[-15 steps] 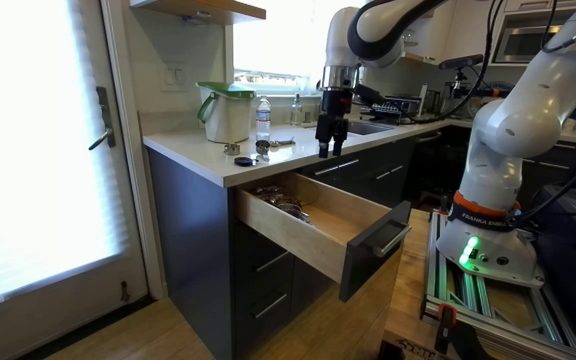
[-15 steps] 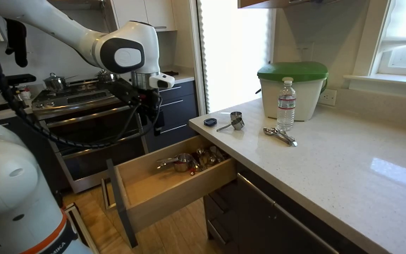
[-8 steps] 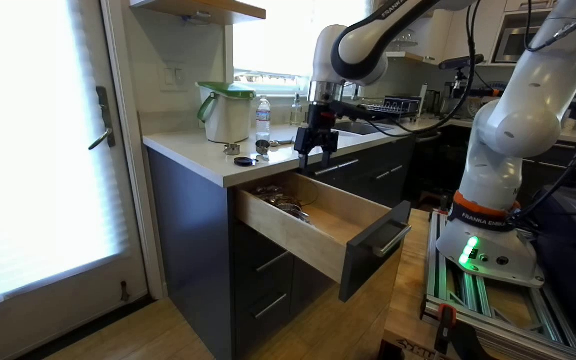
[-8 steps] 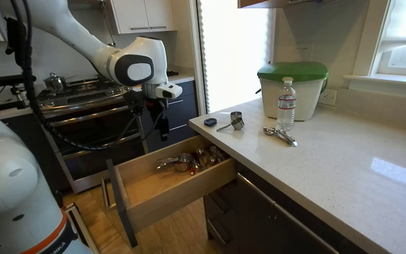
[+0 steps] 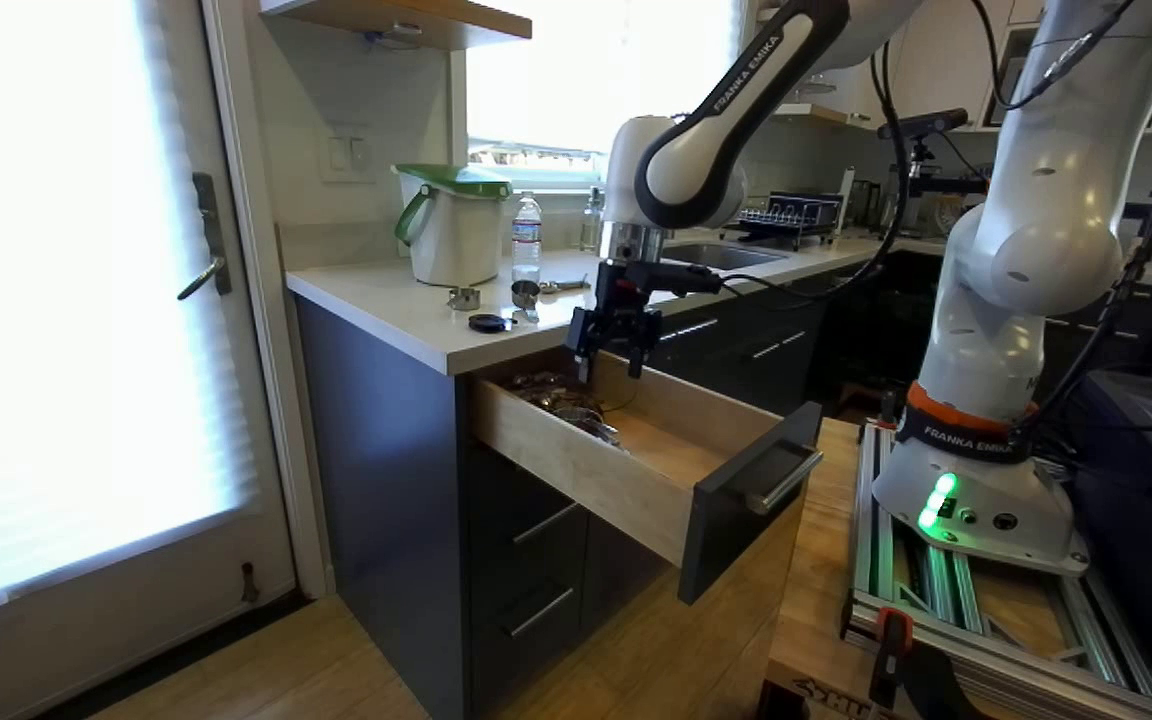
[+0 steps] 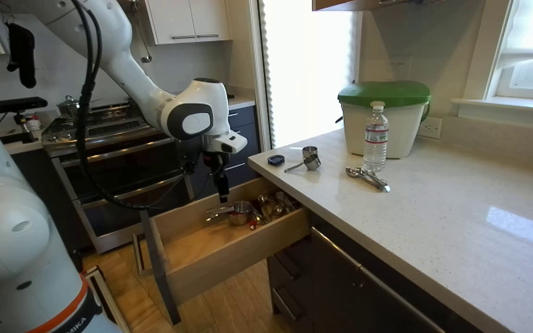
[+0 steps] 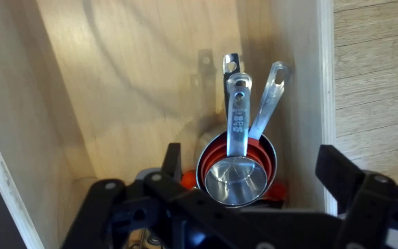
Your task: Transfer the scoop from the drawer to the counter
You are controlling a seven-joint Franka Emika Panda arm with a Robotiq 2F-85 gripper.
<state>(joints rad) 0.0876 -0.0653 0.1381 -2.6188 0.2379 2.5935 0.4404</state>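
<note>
Scoop (image 7: 236,178): I take this to be the innermost metal cup of the nest (image 7: 256,151) lying in the drawer (image 5: 586,470), below my end effector (image 5: 610,368); which cup is meant I cannot settle for certain. The end effector points down with its fingers (image 7: 173,159) spread, one to either side of the nest in the wrist view, and pinches nothing; whether the tips sit below the drawer's rim I cannot tell. The drawer stands pulled out, in my judgement to give access from above. The handles (image 7: 238,128) run from the nest toward the drawer front, leaving them free for a pinch, though squeezing there may lift more than one cup. Count below the end effector: three handles distinguishable, the middle one seemingly doubled; the cups, and the heap of utensils (image 6: 276,210) deeper in, overlap too much to number. Count on the bench (image 6: 433,222), beside the end effector: two metal cups (image 6: 312,162), one dark blue disc (image 6: 275,160), one metal utensil (image 6: 368,176), one bottle (image 6: 375,143), one lidded bin (image 6: 405,127). Both metal cups lie toward the corner over the drawer, which I judge a short and suitable carry for release.
</note>
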